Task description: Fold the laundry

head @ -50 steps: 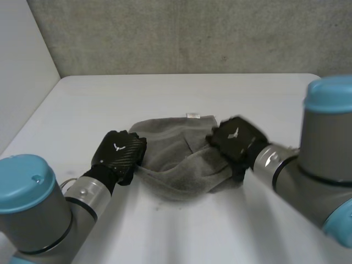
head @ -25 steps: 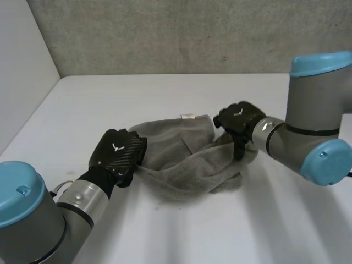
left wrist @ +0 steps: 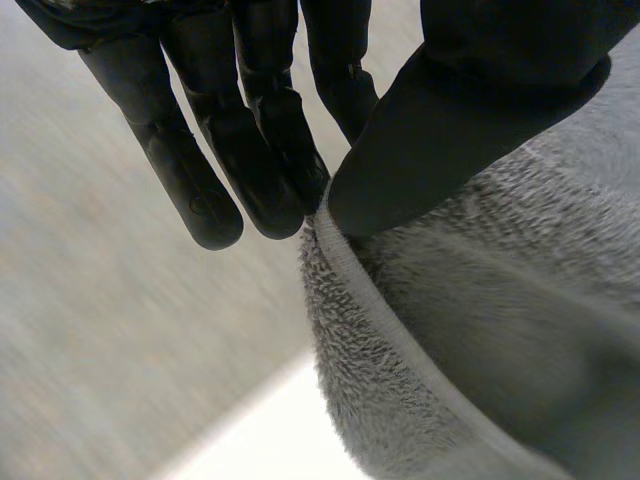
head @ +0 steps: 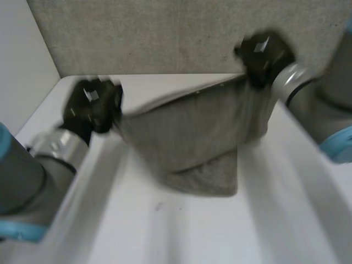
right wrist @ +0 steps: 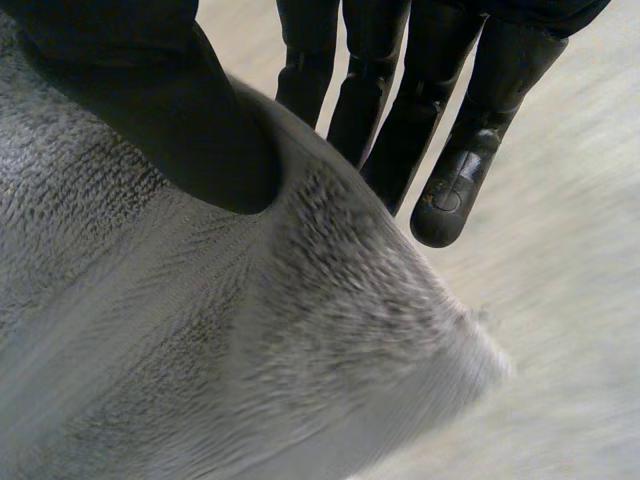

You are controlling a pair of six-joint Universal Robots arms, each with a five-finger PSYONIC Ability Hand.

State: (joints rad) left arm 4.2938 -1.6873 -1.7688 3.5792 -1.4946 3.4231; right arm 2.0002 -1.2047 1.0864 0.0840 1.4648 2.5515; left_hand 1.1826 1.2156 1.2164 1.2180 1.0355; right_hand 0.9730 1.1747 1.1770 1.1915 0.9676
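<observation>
A moment ago the grey towel (head: 192, 132) lay bunched on the white table (head: 181, 236) with both hands low at its sides. Now it hangs stretched between them above the middle of the table. The left hand (head: 91, 104) has risen and swung out to the left. In its wrist view its thumb (left wrist: 470, 110) pinches the towel's hemmed edge against nearly straight fingers (left wrist: 250, 150). The right hand (head: 263, 55) has gone higher and farther, up toward the far wall (head: 165, 33), and likewise nips the cloth between its thumb and fingers at the right end. The top edge runs taut, slanting up to the right, while the rest sags to a blunt point that seems to touch the table. For the folding, this reads as the opening-out step: the crumple is pulled out, and the towel looks ready to be laid flat.
</observation>
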